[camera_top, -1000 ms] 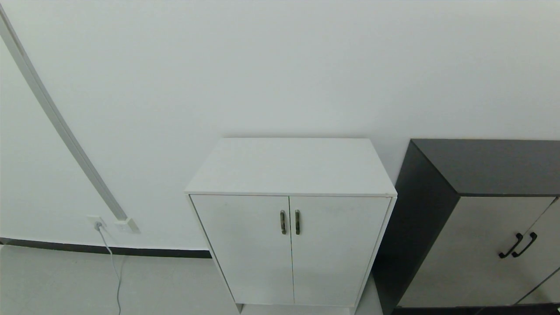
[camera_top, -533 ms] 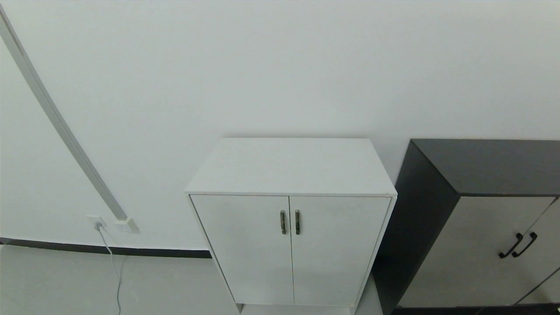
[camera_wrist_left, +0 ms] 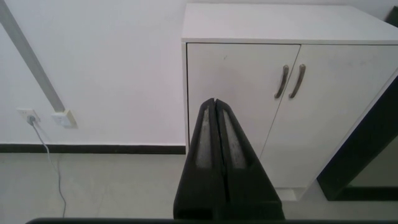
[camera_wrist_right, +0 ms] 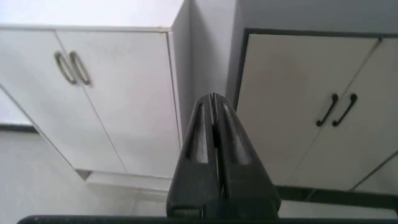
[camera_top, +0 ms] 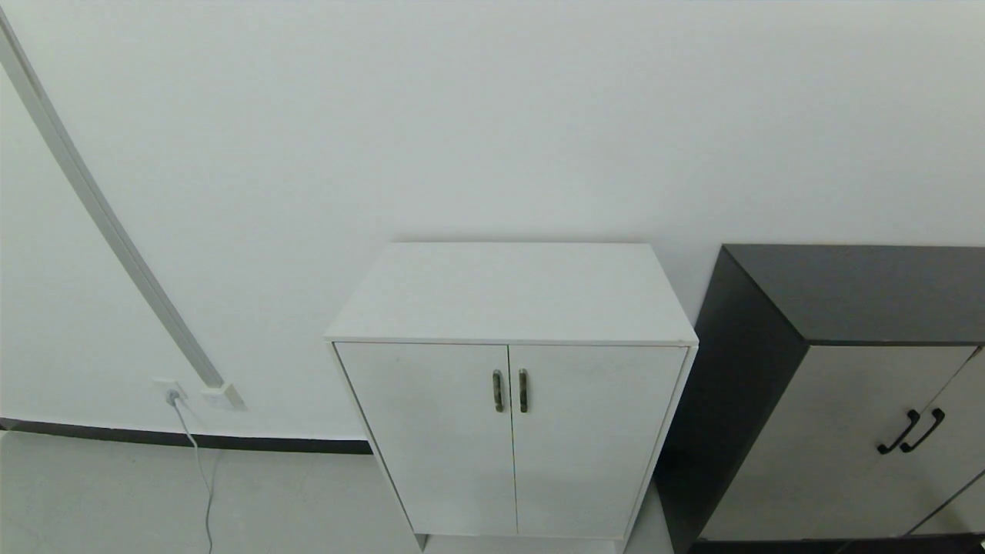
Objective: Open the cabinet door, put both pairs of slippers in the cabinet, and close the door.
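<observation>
Cabinet (camera_top: 511,296) stands closed, with left pincer (camera_wrist_left: 214,101) and right pincer (camera_wrist_right: 213,97) both pinched together.

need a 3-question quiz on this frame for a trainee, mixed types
1. True or false: both doors of the white cabinet are shut.
2. The left gripper is: A) open, B) shut on a slipper, C) shut and empty.
3. On which side of the white cabinet, by the robot's own sides, does the dark cabinet stand?
Key: 1 true; 2 C; 3 right.
</observation>
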You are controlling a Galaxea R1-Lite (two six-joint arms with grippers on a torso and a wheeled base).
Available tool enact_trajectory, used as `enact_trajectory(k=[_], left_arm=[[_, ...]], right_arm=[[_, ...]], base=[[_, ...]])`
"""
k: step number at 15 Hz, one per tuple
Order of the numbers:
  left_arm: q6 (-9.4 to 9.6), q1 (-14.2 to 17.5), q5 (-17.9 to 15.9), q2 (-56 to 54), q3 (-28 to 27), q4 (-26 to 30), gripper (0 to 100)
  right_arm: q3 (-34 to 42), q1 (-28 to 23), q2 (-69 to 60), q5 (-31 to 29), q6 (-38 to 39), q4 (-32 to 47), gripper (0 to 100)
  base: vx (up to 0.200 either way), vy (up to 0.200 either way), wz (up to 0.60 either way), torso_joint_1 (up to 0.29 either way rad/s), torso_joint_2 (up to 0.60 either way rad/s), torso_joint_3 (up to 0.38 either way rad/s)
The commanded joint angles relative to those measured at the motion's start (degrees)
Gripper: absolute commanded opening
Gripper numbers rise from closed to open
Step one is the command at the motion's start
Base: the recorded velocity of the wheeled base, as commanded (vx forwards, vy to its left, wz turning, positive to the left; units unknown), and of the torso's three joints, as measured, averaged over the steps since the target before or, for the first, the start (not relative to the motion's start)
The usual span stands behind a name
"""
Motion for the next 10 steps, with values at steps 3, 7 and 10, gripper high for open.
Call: enact_trajectory(k=[3,7,10], left_arm=[[0.04,0.01,0.02,-0.01,0.0,-0.01,0],[-0.04,0.01,0.02,-0.01,0.0,-0.01,0],[-0.04,0.01,0.02,-0.01,0.0,-0.01,0]], right_arm=[[0.0,-0.11,-0.49,-2.37,0.94,-0.25,0],[0.0,-0.11,-0.49,-2.2,0.68,-0.25,0],[0.0,-0.11,-0.49,-2.11,0.59,-0.25,0]], base=[[0.0,0.0,0.0,0.0,0.0,0.0],[0.0,0.0,0.0,0.0,0.0,0.0],[0.0,0.0,0.0,0.0,0.0,0.0]])
